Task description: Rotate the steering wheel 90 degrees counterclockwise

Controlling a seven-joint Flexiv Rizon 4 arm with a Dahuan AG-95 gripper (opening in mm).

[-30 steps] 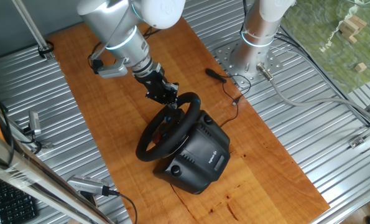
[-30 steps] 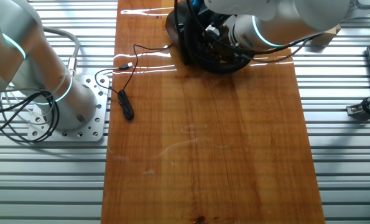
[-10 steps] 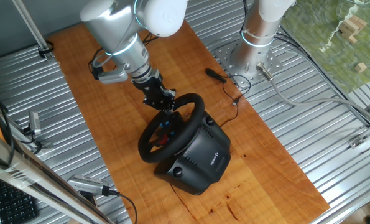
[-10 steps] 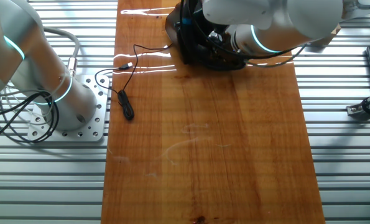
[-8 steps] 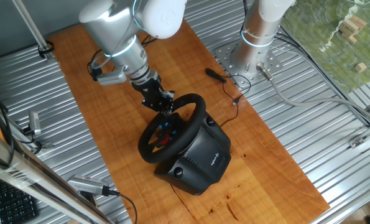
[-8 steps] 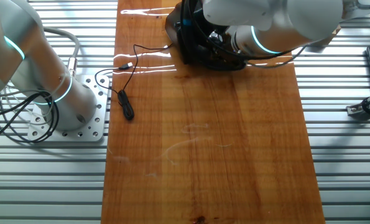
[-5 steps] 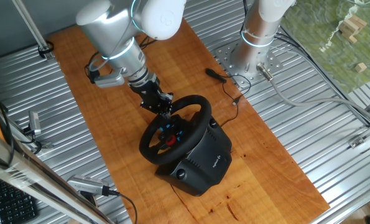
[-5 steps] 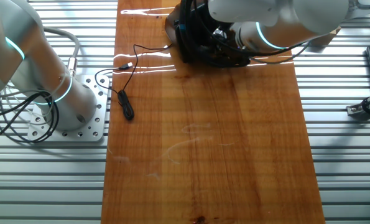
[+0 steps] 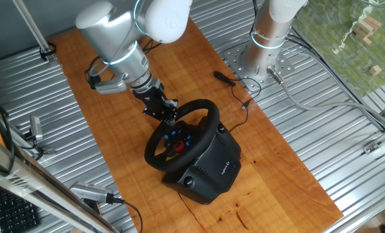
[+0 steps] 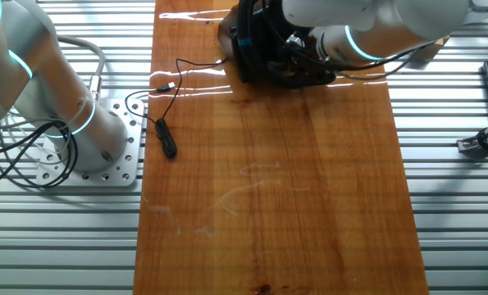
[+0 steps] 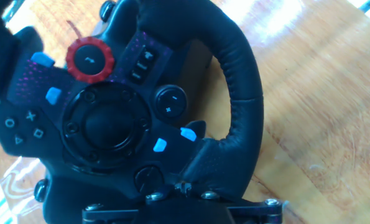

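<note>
The steering wheel (image 9: 191, 133) is a black round wheel with red and blue hub buttons, on a boxy black base (image 9: 210, 169) on the wooden board. My gripper (image 9: 168, 116) is shut on the wheel's rim at its upper left side in one fixed view. In the other fixed view the wheel (image 10: 270, 74) sits at the board's far end, partly hidden by my arm and gripper (image 10: 294, 46). The hand view shows the hub (image 11: 104, 121) with a red dial and blue buttons, and the rim (image 11: 237, 93) curving down to my gripper (image 11: 181, 198) at the bottom edge.
A second arm's base (image 9: 262, 45) stands on a metal plate behind the board; it also shows in the other fixed view (image 10: 71, 123). A thin black cable with a plug (image 9: 226, 77) lies near it, also seen in the other fixed view (image 10: 168, 146). Ribbed metal table (image 9: 347, 149) surrounds the wooden board (image 9: 101, 123).
My gripper has moved left and a little down along the rim, and the wheel has turned with it. The hub buttons now face the camera more.
</note>
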